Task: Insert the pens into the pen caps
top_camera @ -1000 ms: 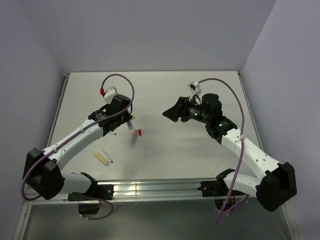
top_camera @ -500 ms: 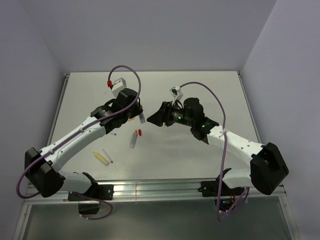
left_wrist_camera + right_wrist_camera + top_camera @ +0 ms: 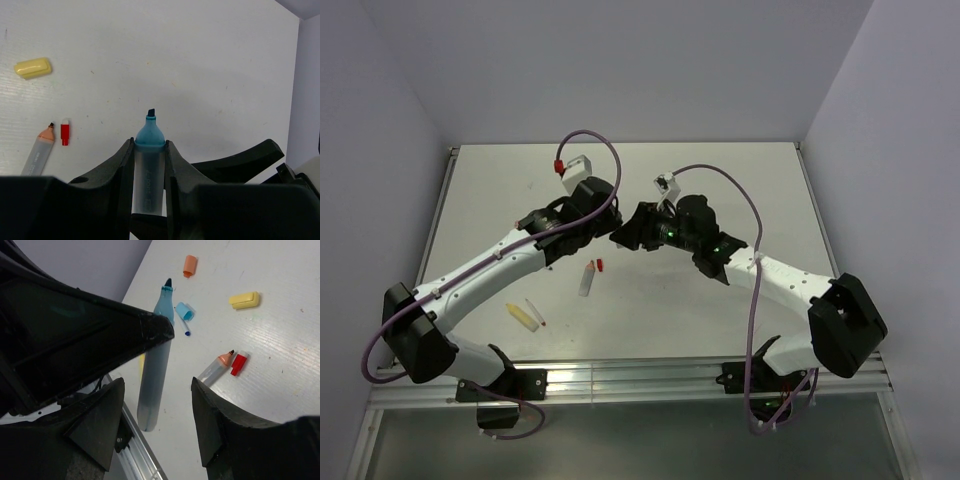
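My left gripper (image 3: 149, 143) is shut on the light-blue marker (image 3: 148, 170), whose bare chisel tip points away from the wrist. In the top view the left gripper (image 3: 608, 230) and the right gripper (image 3: 626, 234) meet above the table's middle. My right gripper (image 3: 157, 422) is open, with its jaws on either side of the marker's rear end (image 3: 152, 390) and not touching it. On the table lie the light-blue cap (image 3: 184, 311), orange cap (image 3: 189, 265), yellow cap (image 3: 245, 300), red cap (image 3: 239, 364), the uncapped orange marker (image 3: 215, 368) and a thin pen's dark-blue tip (image 3: 186, 331).
The yellow marker (image 3: 523, 316) and the thin red-tipped pen (image 3: 535, 312) lie at the front left of the table. The orange marker (image 3: 586, 278) and red cap (image 3: 600, 265) lie just below the two grippers. A metal rail (image 3: 620, 375) runs along the near edge.
Both arms have swung toward the middle. The left gripper carried the light-blue marker to the right, and the right gripper came left until its open jaws flank the marker.
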### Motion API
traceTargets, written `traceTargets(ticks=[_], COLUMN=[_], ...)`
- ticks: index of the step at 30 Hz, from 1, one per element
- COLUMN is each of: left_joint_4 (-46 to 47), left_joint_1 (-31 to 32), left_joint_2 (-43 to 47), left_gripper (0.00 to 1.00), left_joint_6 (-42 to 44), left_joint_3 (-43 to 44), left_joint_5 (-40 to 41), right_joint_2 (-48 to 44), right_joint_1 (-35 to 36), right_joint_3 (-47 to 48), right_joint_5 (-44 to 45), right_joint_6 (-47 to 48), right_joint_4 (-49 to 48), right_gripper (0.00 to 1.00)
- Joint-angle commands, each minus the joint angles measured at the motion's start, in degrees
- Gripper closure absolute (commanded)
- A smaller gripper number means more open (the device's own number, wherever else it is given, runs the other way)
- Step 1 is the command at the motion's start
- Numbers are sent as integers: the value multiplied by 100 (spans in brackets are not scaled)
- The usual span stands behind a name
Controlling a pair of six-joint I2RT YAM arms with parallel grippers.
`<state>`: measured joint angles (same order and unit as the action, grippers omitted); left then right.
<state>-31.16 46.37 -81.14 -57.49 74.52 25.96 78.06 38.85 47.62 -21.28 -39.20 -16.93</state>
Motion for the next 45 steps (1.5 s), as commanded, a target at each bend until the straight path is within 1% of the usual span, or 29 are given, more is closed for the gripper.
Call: traceTargets(ticks=[1, 3, 8, 10, 17, 21, 22, 24, 25, 26, 28, 29, 31, 33, 34, 36, 37, 39, 40, 41, 42, 43, 45], left_joint_4=[110, 189, 259, 338, 426, 523, 532, 523, 497, 418, 382, 348, 260, 85, -12, -127, -328, -539, -741, -891, -1005, -1215, -1401], left_joint_1=[92, 118, 170, 188, 259, 276, 294, 294, 294, 294, 294, 294, 259, 206, 128, 48, -31, -110, -232, -312, -391, -592, -839], left_joint_2=[-7, -7, -42, -42, -42, -16, -15, -7, 2, 19, 125, 177, 300, 397, 450, 607, 687, 889, 951, 1021, 1039, 1057, 1066], left_gripper=[100, 100, 100, 100, 100, 100, 100, 100, 98, 88, 80, 68, 57, 49, 47, 47, 47, 45, 47, 52, 53, 53, 53], left_joint_6=[-104, -113, -157, -157, -201, -192, -183, -140, -122, -96, -17, 1, 19, 45, 37, 28, -24, -296, -393, -707, -867, -1138, -1421], left_joint_3=[230, 203, 194, 177, 142, 98, 80, 71, 71, 89, 98, 98, 141, 246, 291, 335, 326, 187, 107, 28, -155, -253, -516], left_joint_5=[138, 129, 120, 103, 85, 33, 15, 15, 50, 189, 357, 514, 647, 797, 849, 1016, 1112, 1297, 1333, 1385, 1438, 1482, 1579], right_joint_2=[60, 69, 51, 69, 86, 113, 121, 130, 130, 113, 34, -10, -89, -142, -186, -247, -274, -344, -370, -414, -441, -476, -546], right_joint_1=[61, 79, 88, 88, 88, 88, 88, 88, 88, 88, 88, 88, 88, 88, 88, 88, 88, 53, 44, 35, 35, 35, 17], right_joint_3=[371, 415, 424, 450, 512, 556, 556, 600, 617, 626, 600, 582, 556, 556, 538, 451, 424, 372, 345, 328, 310, 310, 301], right_joint_5=[89, 115, 203, 185, 220, 282, 291, 317, 369, 396, 466, 493, 545, 589, 598, 677, 721, 818, 836, 853, 819, 810, 809], right_joint_6=[-79, -70, -79, -70, -88, -88, -88, -79, -62, -44, 0, 9, 70, 105, 158, 176, 202, 290, 325, 343, 369, 413, 492], right_joint_4=[-276, -241, -144, -118, -30, 40, 67, 163, 207, 251, 321, 339, 427, 576, 611, 673, 708, 857, 901, 937, 972, 1007, 1112], right_gripper=[37, 39, 46, 51, 57, 73, 84, 97, 100, 100, 100, 100, 100, 100, 100, 100, 100, 100, 100, 100, 100, 100, 100])
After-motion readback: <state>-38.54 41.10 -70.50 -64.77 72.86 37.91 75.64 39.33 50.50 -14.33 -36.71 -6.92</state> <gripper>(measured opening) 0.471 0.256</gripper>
